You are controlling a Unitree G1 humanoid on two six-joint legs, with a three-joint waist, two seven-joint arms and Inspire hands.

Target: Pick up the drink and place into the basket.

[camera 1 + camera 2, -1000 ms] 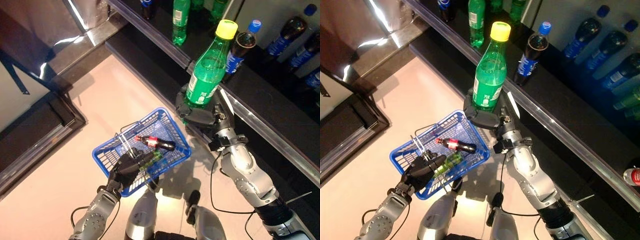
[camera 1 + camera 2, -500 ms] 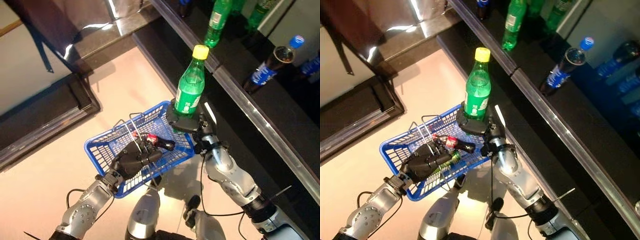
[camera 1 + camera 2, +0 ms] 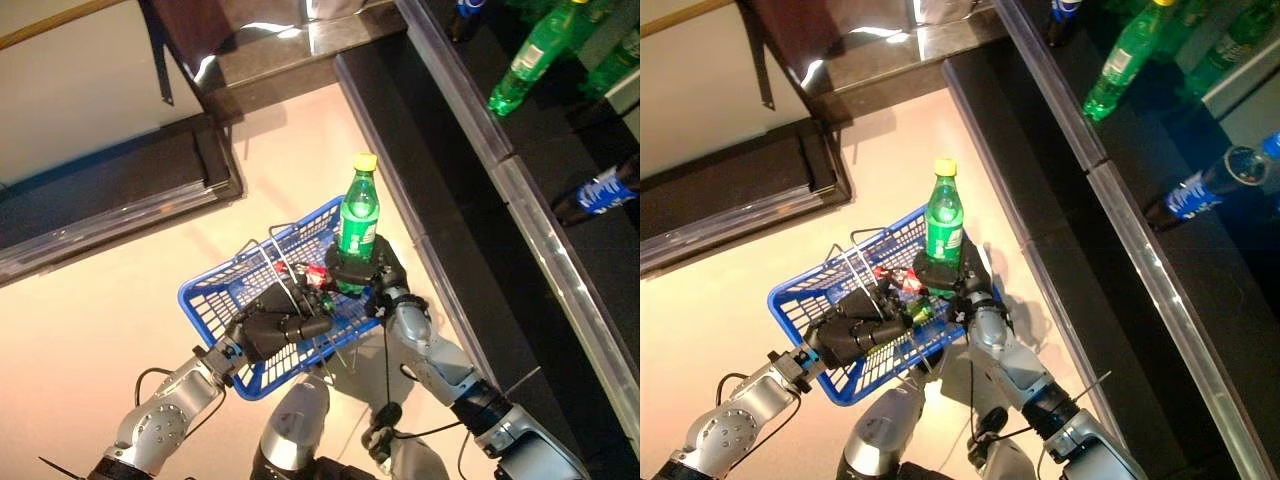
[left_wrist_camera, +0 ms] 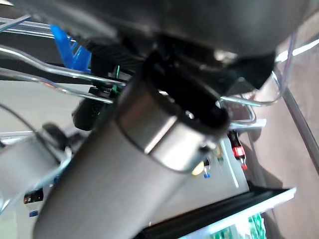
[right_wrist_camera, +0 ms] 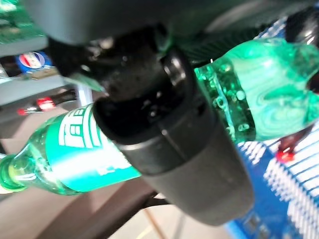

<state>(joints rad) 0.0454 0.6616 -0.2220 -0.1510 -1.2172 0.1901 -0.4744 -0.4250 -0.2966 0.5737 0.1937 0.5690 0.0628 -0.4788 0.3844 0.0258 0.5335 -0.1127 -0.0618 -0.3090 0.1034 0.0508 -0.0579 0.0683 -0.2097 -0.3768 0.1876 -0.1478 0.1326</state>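
My right hand (image 3: 368, 275) is shut on a green bottle with a yellow cap (image 3: 358, 218) and holds it upright over the right end of the blue basket (image 3: 215, 296). The bottle shows close up in the right wrist view (image 5: 75, 144), with my fingers (image 5: 164, 129) curled round its middle. My left hand (image 3: 275, 327) is shut on the basket's thin wire handles (image 3: 262, 250) and holds the basket up in front. A dark drink with a red label (image 3: 308, 274) and a green one (image 3: 919, 312) lie inside the basket.
A dark shelf with a metal front rail (image 3: 520, 190) runs along the right, with green bottles (image 3: 528, 58) and a dark bottle with a blue label (image 3: 598, 190) on it. A dark low platform (image 3: 110, 190) lies at the upper left. Pale floor (image 3: 90, 330) spreads below.
The camera has shifted. My right hand has brought the green bottle down and left, from beside the shelf to over the basket's right end. The left hand still holds the basket up.
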